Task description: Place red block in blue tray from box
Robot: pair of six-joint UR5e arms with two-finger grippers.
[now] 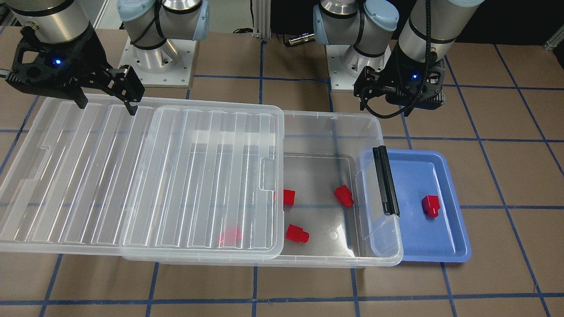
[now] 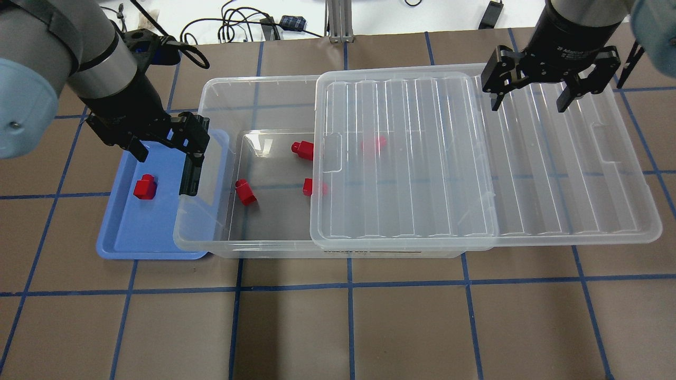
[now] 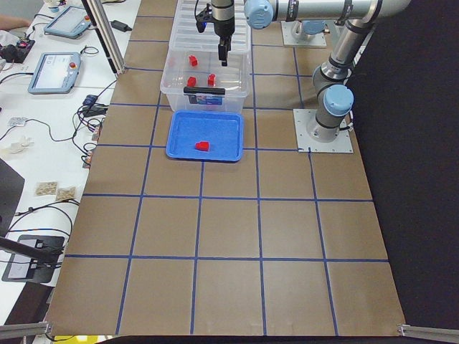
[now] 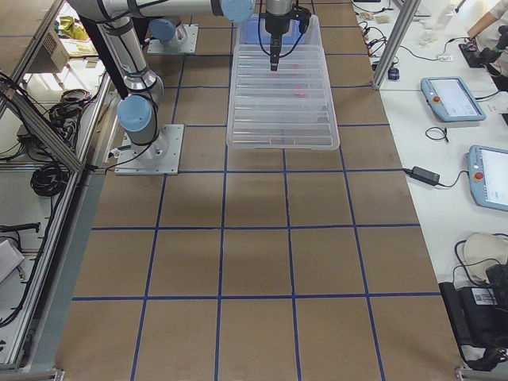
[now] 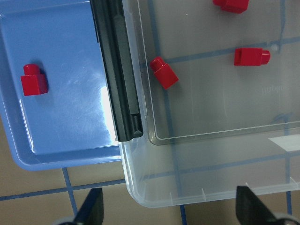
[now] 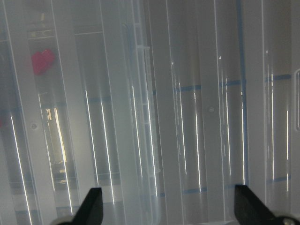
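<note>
Brown table [image 2: 348, 327] paper ruled with blue tape carries the box [image 2: 253, 246], its ribbed lid [image 2: 406, 158] slid sideways so the end with the black latch [image 1: 385, 180] lies uncovered. That end overhangs one rim of the tray [image 2: 153, 232]. On the tray floor a red block [image 2: 144, 187] lies alone, apart from the walls. Four other blocks [image 2: 245, 191] sit in the box, one of them blurred under the lid. The left gripper [image 2: 165, 158] hangs above where tray and box meet, jaws wide and empty. The right gripper [image 2: 529, 97] hovers over the lid, jaws also wide, holding nothing
</note>
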